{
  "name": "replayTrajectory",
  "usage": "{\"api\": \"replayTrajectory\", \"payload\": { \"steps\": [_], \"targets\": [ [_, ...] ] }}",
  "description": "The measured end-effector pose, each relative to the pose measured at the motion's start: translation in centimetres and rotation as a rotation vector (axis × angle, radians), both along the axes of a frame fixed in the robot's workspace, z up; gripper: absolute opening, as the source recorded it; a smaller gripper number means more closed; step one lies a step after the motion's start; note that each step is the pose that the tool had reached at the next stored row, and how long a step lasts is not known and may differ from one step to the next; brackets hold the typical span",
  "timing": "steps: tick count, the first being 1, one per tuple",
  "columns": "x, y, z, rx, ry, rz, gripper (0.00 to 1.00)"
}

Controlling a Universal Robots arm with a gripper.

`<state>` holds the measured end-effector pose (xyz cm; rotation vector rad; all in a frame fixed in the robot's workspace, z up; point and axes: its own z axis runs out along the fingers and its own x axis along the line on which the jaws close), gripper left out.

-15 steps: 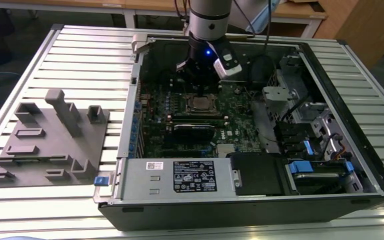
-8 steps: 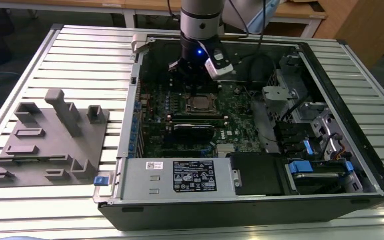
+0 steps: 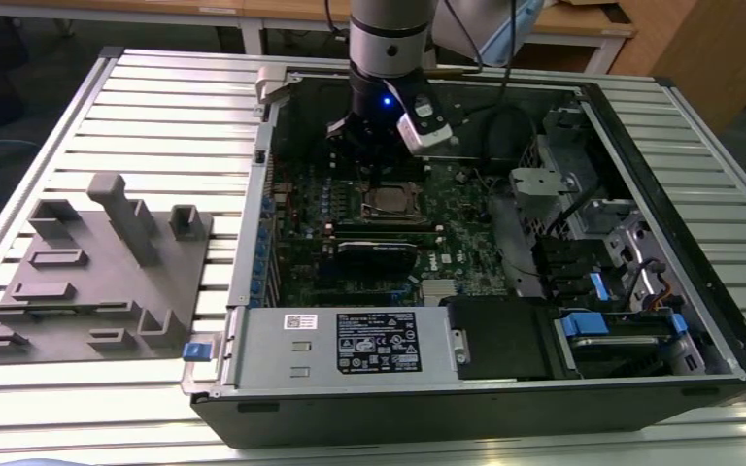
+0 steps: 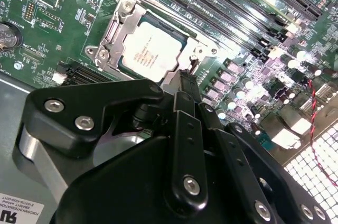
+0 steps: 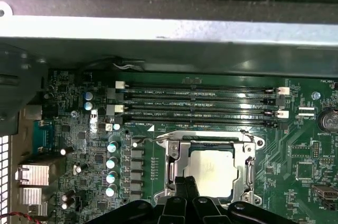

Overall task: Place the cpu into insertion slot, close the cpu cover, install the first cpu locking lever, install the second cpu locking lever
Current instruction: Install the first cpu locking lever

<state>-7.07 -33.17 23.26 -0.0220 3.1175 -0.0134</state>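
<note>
While the arm (image 3: 387, 39) is reaching down into the open case (image 3: 477, 408) at the upper middle of the exterior view, the gripper (image 4: 185, 78) is hanging right at the socket's edge. Its fingers (image 5: 178, 188) are lying pressed together with nothing visible between them: clenched, and by the look grasping nothing. The tips are sitting just beside the cover's rim; whether they are touching it or a hair apart, I cannot tell. The cpu (image 5: 213, 172) is lying flat in the socket, silver top up, near the centre of the exterior view and just below the arm's end. The cover (image 4: 122, 26) is lying down around it, framing the chip through its square opening, so I am judging the first two steps done. As for the levers, thin wire is running along the frame's edge in both wrist views, but whether either one is hooked down is not readable. I am counting both lever steps as unconfirmed, and the gripper's spot at the frame is suggesting the lever work is in hand.
</note>
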Motion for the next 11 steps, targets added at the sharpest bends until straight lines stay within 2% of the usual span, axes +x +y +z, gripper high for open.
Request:
{"api": "replayTrajectory", "payload": {
  "steps": [4,11],
  "targets": [
    [-0.3,-0.01,-0.01,0.0,0.0,0.0,0.11],
    [-2.0,0.0,-0.06,0.0,0.0,0.0,0.11]
  ]
}}
